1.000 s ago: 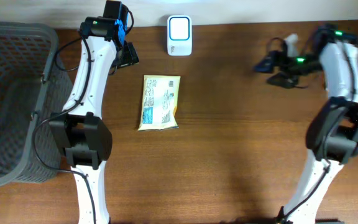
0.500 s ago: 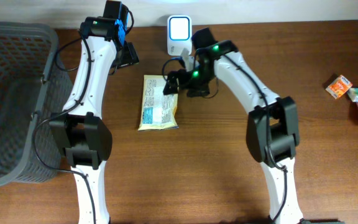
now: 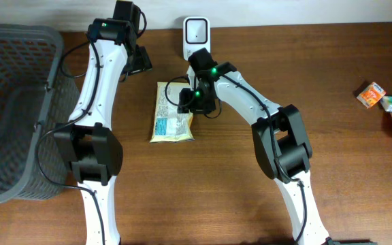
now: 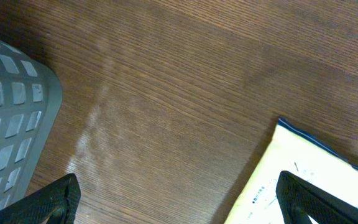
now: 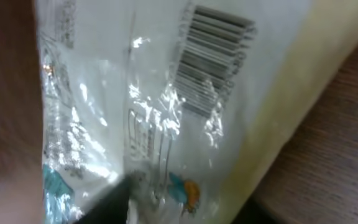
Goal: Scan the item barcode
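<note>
The item, a pale yellow packet (image 3: pixel 171 112) with printed text, lies flat on the wooden table below the white scanner (image 3: pixel 196 37). My right gripper (image 3: pixel 188 101) sits at the packet's right edge. In the right wrist view the crinkled packet (image 5: pixel 166 93) fills the frame, its barcode (image 5: pixel 211 61) faces up, and the gripper (image 5: pixel 179 211) has closed in on the yellow edge, one dark finger on each side. My left gripper (image 3: pixel 139 61) hovers open up and to the left of the packet, whose corner (image 4: pixel 319 171) shows beside one fingertip of the open left gripper (image 4: pixel 179 202).
A grey mesh basket (image 3: pixel 9 109) stands at the left edge of the table; its wall (image 4: pixel 11 124) also shows in the left wrist view. Three small cartons (image 3: pixel 386 105) lie at the far right.
My right arm swung from the far right across to the packet, came down on its right edge and closed its fingers there. The left arm has stayed still.
</note>
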Controlling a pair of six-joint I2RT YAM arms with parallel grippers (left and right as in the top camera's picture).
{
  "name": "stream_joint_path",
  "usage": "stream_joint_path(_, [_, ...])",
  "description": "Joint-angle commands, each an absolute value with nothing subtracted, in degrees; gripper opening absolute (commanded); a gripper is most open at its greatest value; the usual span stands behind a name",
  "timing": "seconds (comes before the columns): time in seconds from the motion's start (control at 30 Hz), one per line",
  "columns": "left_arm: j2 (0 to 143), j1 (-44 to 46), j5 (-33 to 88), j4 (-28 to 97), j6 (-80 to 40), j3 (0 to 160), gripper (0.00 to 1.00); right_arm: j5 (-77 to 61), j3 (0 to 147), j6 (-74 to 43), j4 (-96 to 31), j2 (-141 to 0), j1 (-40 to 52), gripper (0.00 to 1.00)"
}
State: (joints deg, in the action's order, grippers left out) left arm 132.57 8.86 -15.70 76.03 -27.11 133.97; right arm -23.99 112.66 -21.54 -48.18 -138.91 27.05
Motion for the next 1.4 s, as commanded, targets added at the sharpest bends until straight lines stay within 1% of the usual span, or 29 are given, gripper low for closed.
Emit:
stream_joint_path(0.0, [131.13, 8.93, -16.32, 76.07, -27.77, 133.84, 0.99, -16.14, 110.56, -21.52, -49.65, -140.14, 27.11, 0.04])
stream_joint_path(0.07, [131.13, 8.93, -16.32, 76.07, -27.77, 133.84, 0.99, -15.77, 112.62, -21.47, -52.29, -139.68, 25.8, 0.04])
stream_joint_path(0.13, [131.13, 8.93, -16.32, 76.07, -27.77, 133.84, 0.99, -15.29, 117.14, -21.3, -58.0, -138.37, 23.22, 0.04])
stream_joint_path(0.23, [131.13, 8.95, -16.32, 76.07, -27.77, 133.84, 0.99, -8.34, 123.37, -21.3, -66.7, -135.83, 19.92, 0.04])
stream_joint_path(0.3, [131.13, 8.93, -16.32, 76.07, -27.77, 133.84, 0.99, 1.56, 129.27, -21.3, -74.98, -134.8, 17.91, 0.04])
stream_joint_path(0.33, [131.13, 8.93, -16.32, 76.07, -27.77, 133.84, 0.99, 12.51, 133.45, -21.58, -80.88, -134.8, 17.43, 0.04])
stream_joint_path(0.4, [131.13, 8.95, -16.32, 76.07, -27.77, 133.84, 0.99, 28.05, 135.72, -23.2, -85.6, -134.8, 17.61, 0.04])
stream_joint_path(0.43, [131.13, 8.93, -16.32, 76.07, -27.77, 133.84, 0.99, 37.8, 135.81, -27.16, -88.2, -134.8, 17.78, 0.04])
stream_joint_path(0.47, [131.13, 8.93, -16.32, 76.07, -27.77, 133.84, 0.99, 40.73, 135.81, -28.6, -89.27, -134.85, 17.76, 0.04])
stream_joint_path(0.57, [131.13, 8.95, -16.32, 76.07, -27.77, 133.84, 0.99, 44.73, 135.81, -31.7, -90.11, -135.17, 17.78, 0.04])
stream_joint_path(0.67, [131.13, 8.93, -16.32, 76.07, -27.77, 133.84, 0.99, 46.81, 134.63, -32.25, -87.07, -135.48, 19.09, 0.04])
stream_joint_path(0.73, [131.13, 8.95, -16.32, 76.07, -27.77, 133.84, 0.99, 52.45, 131.41, -32.25, -84.47, -135.48, 21.12, 0.09])
stream_joint_path(0.83, [131.13, 8.93, -16.32, 76.07, -27.77, 133.84, 0.99, 55.13, 126.93, -32.23, -81.97, -135.48, 25.23, 0.1])
stream_joint_path(0.97, [131.13, 8.93, -16.32, 76.07, -27.77, 133.84, 0.99, 53.69, 123.94, -32.21, -79.15, -135.48, 31.18, 0.09])
stream_joint_path(1.0, [131.13, 8.93, -16.32, 76.07, -27.77, 133.84, 0.99, 53.04, 122.85, -32.23, -78.48, -135.48, 32.58, 0.13])
stream_joint_path(1.03, [131.13, 8.93, -16.32, 76.07, -27.77, 133.84, 0.99, 52.77, 122.67, -32.25, -78.63, -135.48, 33.06, 0.33])
stream_joint_path(1.07, [131.13, 8.93, -16.32, 76.07, -27.77, 133.84, 0.99, 47.79, 122.8, -32.23, -78.74, -135.17, 32.84, 0.44])
stream_joint_path(1.13, [131.13, 8.93, -16.32, 76.07, -27.77, 133.84, 0.99, 38.89, 122.85, -31.99, -79.02, -134.58, 30.41, 0.47])
stream_joint_path(1.17, [131.13, 8.93, -16.32, 76.07, -27.77, 133.84, 0.99, 32.62, 122.85, -28.91, -79.02, -134.39, 28.42, 0.53])
stream_joint_path(1.2, [131.13, 8.95, -16.32, 76.07, -27.77, 133.84, 0.99, 24.97, 122.85, -22.98, -79.5, -134.39, 26.74, 0.58])
stream_joint_path(1.23, [131.13, 8.93, -16.32, 76.07, -27.77, 133.84, 0.99, 16.73, 122.85, -17.34, -81.1, -134.41, 24.91, 0.66])
stream_joint_path(1.27, [131.13, 8.93, -16.32, 76.07, -27.77, 133.84, 0.99, 10.41, 122.85, -10.72, -84.73, -134.41, 23.09, 0.77])
stream_joint_path(1.3, [131.13, 8.93, -16.32, 76.07, -27.77, 133.84, 0.99, 10.79, 122.85, -8.73, -86.91, -134.41, 22.65, 0.82])
stream_joint_path(1.33, [131.13, 8.95, -16.32, 76.07, -27.77, 133.84, 0.99, 11.11, 122.85, -4.34, -90.78, -134.41, 22.5, 0.88])
stream_joint_path(1.37, [131.13, 8.93, -16.32, 76.07, -27.77, 133.84, 0.99, 11.07, 122.85, -3.6, -92.12, -134.41, 22.83, 0.9])
